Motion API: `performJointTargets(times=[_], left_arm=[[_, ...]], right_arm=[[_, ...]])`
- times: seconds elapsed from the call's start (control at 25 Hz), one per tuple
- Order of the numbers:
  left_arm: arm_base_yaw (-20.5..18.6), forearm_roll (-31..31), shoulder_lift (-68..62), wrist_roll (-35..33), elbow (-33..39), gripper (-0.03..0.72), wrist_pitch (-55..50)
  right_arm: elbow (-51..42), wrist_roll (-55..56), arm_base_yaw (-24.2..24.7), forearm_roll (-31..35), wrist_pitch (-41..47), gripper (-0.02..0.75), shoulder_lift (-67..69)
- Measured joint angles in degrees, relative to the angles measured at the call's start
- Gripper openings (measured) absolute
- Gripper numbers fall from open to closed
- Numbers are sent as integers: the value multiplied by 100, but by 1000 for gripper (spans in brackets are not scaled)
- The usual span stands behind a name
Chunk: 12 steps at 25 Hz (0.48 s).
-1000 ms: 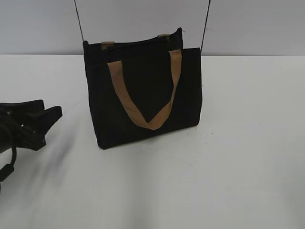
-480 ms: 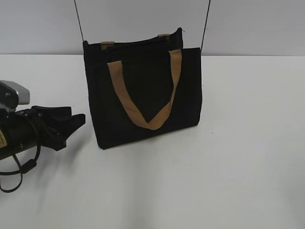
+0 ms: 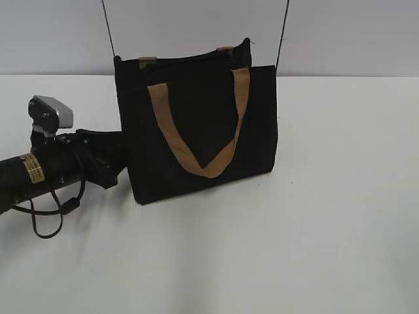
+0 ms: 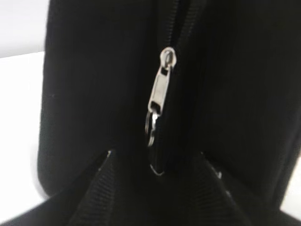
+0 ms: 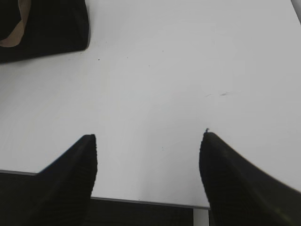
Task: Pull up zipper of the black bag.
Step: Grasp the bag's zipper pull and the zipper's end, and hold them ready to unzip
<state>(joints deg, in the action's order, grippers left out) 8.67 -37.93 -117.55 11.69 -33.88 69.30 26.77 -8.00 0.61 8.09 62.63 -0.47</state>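
The black bag (image 3: 196, 131) stands upright on the white table, with tan handles (image 3: 203, 167). My left gripper (image 3: 114, 157) is at the bag's left end. In the left wrist view the zipper (image 4: 183, 28) runs along this end of the bag (image 4: 94, 70), and its silvery pull (image 4: 159, 94) hangs down it. My left gripper (image 4: 155, 155) is open, one finger on each side of the pull's lower end. My right gripper (image 5: 148, 136) is open and empty over bare table, out of the exterior view. A corner of the bag (image 5: 47, 28) shows at that view's top left.
The bag's thin black shoulder strap (image 3: 108, 29) rises out of the frame on both sides. The table's front edge (image 5: 141, 201) lies just under my right gripper. A grey wall stands behind the table.
My left arm has moved right from the left edge of the view up to the bag's left end. The bag has not moved.
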Motion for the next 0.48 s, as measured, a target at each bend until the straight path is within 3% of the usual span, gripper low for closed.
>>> performJointTargets(times=[0.48], left_arm=[[95, -31, -504, 255, -711, 335, -58]], right_arm=[[0, 0, 0, 0, 0, 515, 0]])
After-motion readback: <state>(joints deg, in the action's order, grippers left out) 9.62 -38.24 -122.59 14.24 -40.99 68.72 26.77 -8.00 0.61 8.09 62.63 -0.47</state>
